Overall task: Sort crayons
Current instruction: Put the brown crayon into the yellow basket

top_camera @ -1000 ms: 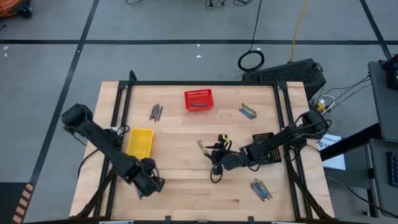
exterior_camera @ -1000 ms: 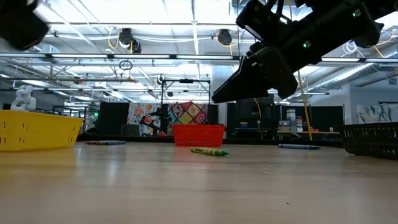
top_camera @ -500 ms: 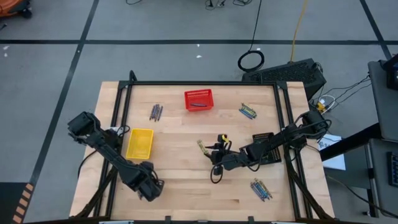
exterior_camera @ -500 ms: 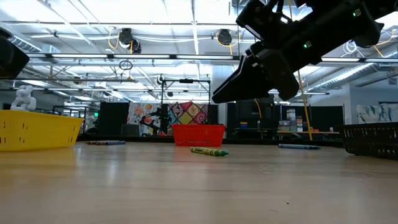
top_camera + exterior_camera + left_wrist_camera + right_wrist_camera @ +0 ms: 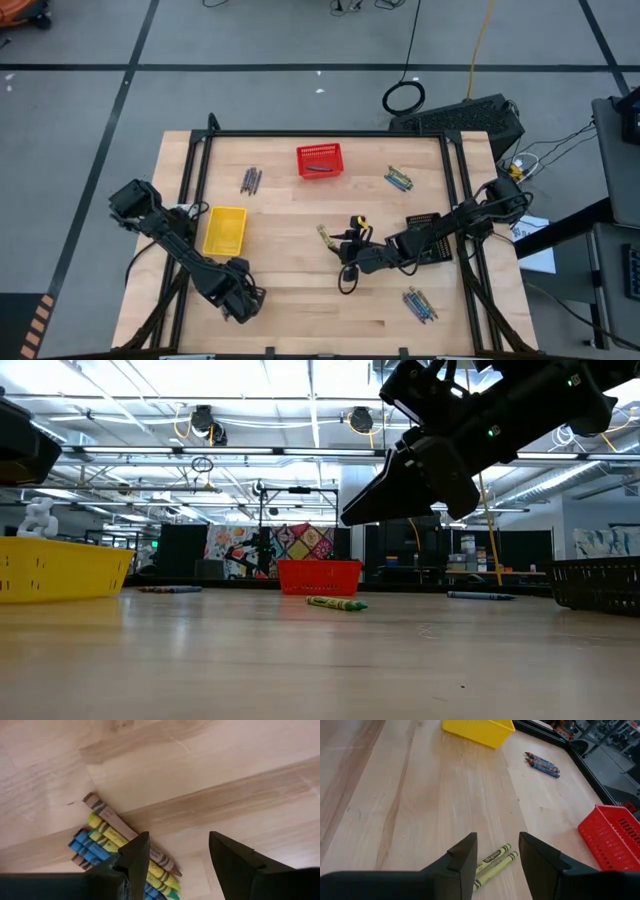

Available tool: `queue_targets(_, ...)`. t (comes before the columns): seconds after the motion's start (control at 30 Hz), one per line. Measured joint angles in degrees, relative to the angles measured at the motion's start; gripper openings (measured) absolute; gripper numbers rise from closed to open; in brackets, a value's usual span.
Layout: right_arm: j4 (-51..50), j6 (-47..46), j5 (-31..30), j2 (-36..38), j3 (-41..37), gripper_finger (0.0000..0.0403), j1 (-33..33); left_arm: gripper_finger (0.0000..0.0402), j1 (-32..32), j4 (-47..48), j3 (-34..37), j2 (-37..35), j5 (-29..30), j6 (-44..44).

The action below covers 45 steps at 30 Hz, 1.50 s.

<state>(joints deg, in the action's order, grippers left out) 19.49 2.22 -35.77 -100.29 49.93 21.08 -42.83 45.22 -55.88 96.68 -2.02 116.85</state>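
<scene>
1. In the high view the left gripper (image 5: 240, 302) was near the table's (image 5: 290, 310) front-left corner, about 7 o'clock from the centre, and its arm covered the crayons below it.
2. Only the left wrist view showed this pile of crayons (image 5: 117, 855): brown, yellow and blue sticks lying side by side on the wood. The lower end of the pile was hidden behind one dark finger (image 5: 135, 865) and cut off by the picture edge.
3. The left fingers stood about half open and held nothing; they were above the pile, and I could not tell if they touched it.
4. The right gripper (image 5: 345, 262) was near the table centre, its fingers (image 5: 465, 865) partly open and empty. Two yellow-green crayons (image 5: 492, 861) lay just ahead between them, partly hidden by one finger.
5. In the low view one yellow-green crayon (image 5: 335, 603) lay in front of the red basket (image 5: 319, 576); the right gripper hung above the wood.
6. More crayons lay at 10 o'clock (image 5: 250, 180), at 2 o'clock (image 5: 398, 180) and at 5 o'clock (image 5: 420, 304), all too small to tell colours well.
7. The black basket (image 5: 428, 240) was partly covered by the right arm at 3 o'clock; the yellow basket (image 5: 226, 230) stood at 9 o'clock.
8. Bare wood lay along the front edge between the two arms.
</scene>
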Motion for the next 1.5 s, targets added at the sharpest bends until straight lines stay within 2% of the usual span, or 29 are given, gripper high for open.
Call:
queue_targets(0.37, 0.0, 0.0, 0.0, 0.0, 0.0, 0.013, 0.0, 0.0196, 0.5, 4.2, -0.8, 0.0, -2.5, 1.1)
queue_targets(1.27, 0.0, -0.1, 0.0, 0.0, 0.0, 0.013, 0.0, 0.0196, 0.3, 4.3, -0.7, 0.5, 0.5, 1.2)
queue_targets(1.5, 0.0, -0.1, 0.0, 0.0, 0.0, 0.013, 0.0, 0.0196, 0.3, 4.4, -0.7, 0.5, -1.5, 1.4)
